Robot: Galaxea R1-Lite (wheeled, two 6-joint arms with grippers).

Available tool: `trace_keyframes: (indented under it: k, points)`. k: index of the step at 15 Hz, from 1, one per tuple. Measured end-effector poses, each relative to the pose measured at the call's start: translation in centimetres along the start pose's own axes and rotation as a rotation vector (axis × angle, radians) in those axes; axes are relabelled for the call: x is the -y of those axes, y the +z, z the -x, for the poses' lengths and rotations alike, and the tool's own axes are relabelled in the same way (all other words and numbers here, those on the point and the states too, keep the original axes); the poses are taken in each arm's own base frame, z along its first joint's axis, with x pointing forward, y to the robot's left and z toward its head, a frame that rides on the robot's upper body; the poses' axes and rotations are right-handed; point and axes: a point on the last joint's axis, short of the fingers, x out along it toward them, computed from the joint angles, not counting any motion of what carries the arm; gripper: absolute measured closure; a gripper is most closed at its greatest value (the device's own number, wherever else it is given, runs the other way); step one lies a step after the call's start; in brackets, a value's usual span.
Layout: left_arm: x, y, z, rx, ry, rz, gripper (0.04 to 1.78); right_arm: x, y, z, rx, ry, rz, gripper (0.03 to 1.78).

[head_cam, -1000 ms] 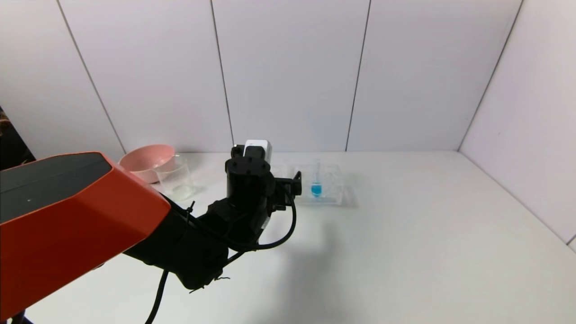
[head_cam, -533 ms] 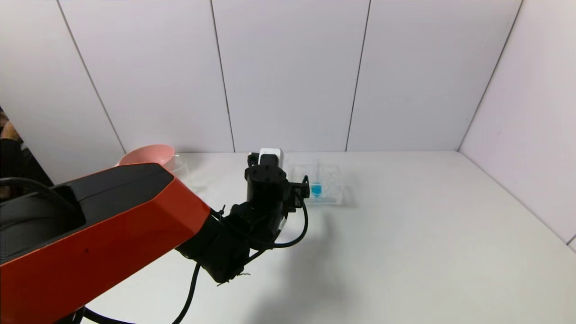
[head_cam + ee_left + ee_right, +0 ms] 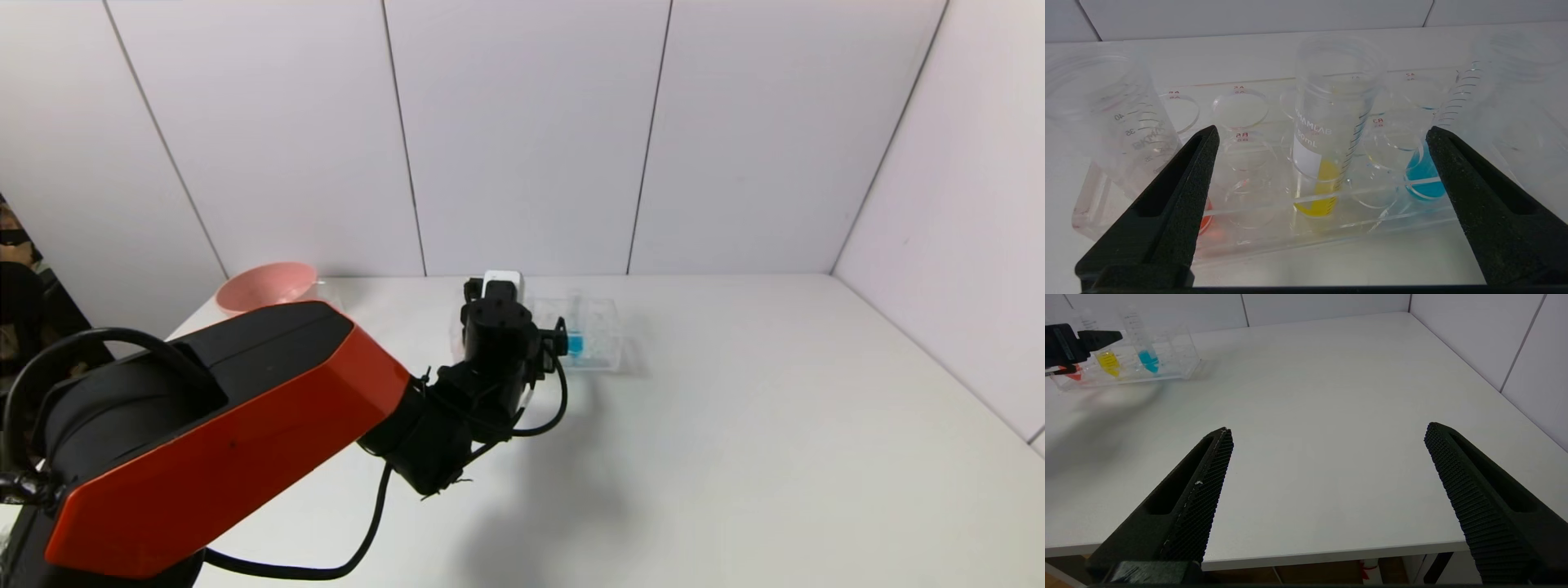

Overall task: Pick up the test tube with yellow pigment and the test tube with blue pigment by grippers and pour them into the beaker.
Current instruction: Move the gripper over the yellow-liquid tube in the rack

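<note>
The yellow tube (image 3: 1327,134) stands upright in the clear rack (image 3: 1274,228), the blue tube (image 3: 1453,134) beside it. The left gripper (image 3: 1323,134) hangs spread wide at the rack, holding nothing, the yellow tube between its fingers. The right gripper (image 3: 1327,437) waits, released, over the table edge (image 3: 1331,547).

Right gripper (image 3: 1327,435) above table (image 3: 1331,396)

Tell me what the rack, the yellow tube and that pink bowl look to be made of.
The rack looks like clear, glossy acrylic: flat see-through plates with bright edges. The test tube with yellow pigment is clear with printed graduations, glass or plastic, hard to say. The pink bowl looks like matte, opaque plastic, possibly ceramic.
</note>
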Motion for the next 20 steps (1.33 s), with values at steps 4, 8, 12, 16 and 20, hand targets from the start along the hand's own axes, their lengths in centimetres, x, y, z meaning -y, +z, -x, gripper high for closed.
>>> trace_keyframes:
  k: [4,8,12,16,20]
  points:
    - [-0.4,-0.2,-1.3,-0.002,0.02,0.0,0.06,0.0,0.0,0.0,0.0,0.0,0.0,0.1]
    - [-1.0,-0.3,-2.3,-0.001,0.04,-0.001,0.06,0.0,0.0,0.0,0.0,0.0,0.0,0.1]
    - [-1.5,-0.5,-2.9,0.004,0.074,-0.013,0.06,0.0,0.0,0.0,0.0,0.001,0.0,0.1]
    - [-2.4,-0.2,-3.4,0.014,0.107,-0.029,0.1,0.0,0.0,0.0,0.0,0.001,0.0,0.1]
    - [-2.9,-0.1,-3.9,0.019,0.123,-0.032,0.14,0.0,0.0,0.0,0.0,0.001,0.0,0.1]
